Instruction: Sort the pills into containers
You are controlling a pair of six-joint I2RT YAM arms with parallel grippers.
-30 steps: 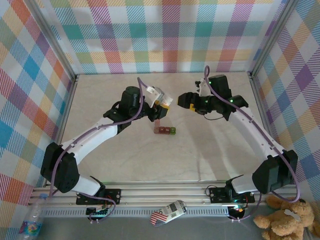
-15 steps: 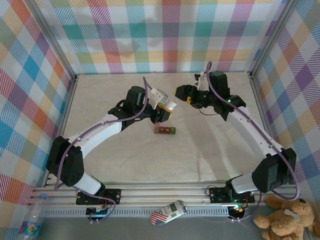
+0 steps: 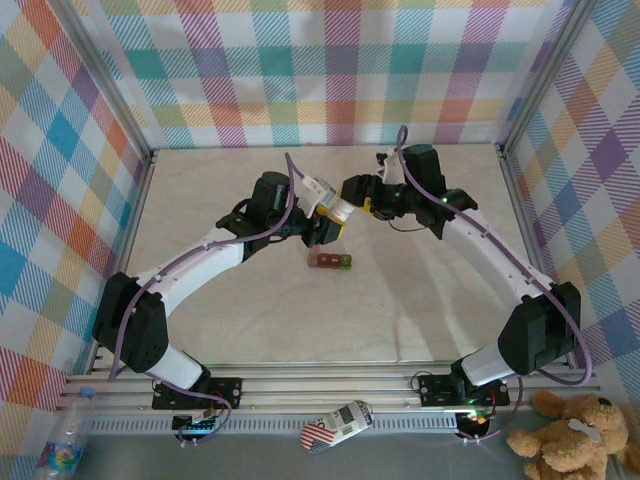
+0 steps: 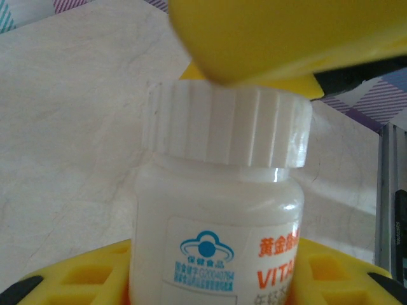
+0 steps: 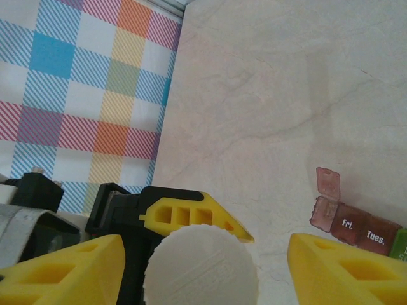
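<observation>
- Clamping the white bottle [image 4: 216, 235] by its body, the left gripper [image 3: 328, 222] presents the cap end to the right gripper [image 3: 353, 198].
- Right gripper: fingers [image 5: 63, 270] apart, straddling the ribbed cap [image 5: 202, 267].
- Containers [image 3: 330, 261]: on the table [image 3: 420, 300], just nearward of the left gripper, end lid raised.

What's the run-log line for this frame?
left fingers: shut on bottle | right fingers: open, straddling cap, gaps showing | containers: on table, one lid open
</observation>
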